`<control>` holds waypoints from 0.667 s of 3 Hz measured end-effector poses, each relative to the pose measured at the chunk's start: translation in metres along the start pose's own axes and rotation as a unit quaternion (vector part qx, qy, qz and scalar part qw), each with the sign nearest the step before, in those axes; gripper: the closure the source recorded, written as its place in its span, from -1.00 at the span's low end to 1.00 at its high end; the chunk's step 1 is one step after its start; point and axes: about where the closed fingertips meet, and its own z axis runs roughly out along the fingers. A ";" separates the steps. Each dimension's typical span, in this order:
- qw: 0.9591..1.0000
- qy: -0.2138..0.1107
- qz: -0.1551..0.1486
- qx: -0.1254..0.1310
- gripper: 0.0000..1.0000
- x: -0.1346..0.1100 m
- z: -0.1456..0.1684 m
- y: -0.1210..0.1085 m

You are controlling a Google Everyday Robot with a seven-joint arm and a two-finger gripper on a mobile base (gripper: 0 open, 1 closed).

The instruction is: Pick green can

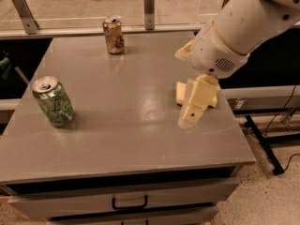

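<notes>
Nearest the camera is a grey drawer front with a dark handle [130,203], set under the front edge of a grey tabletop [126,135].

On the tabletop's left side, towards the front, the green can [53,101] stands upright. It has a green patterned body and a silver top with a pull tab. Nothing touches it.

My gripper [188,118] is well apart from that can, over the right half of the tabletop. It is pale cream and points downward and slightly left, with its tip well above the grey surface. My jaws are fully open, and I see nothing held in them.

Just behind the gripper lies a flat yellow sponge [180,93], partly hidden by it. Only the sponge's left edge and a bit of its right end show.

Above the gripper, my white arm [243,27] comes in from the upper right corner, thick and rounded, with a small vent grille on its lower side.

At the far edge of the tabletop, left of centre, a gold-tan can [114,35] stands upright. Behind it a rail with metal posts [149,1] runs across. On the right, beyond the tabletop, is a speckled floor [262,191] with a black bar and cables.
</notes>
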 end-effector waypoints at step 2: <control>0.996 -0.073 -0.050 -0.017 -1.00 -0.076 0.033 0.000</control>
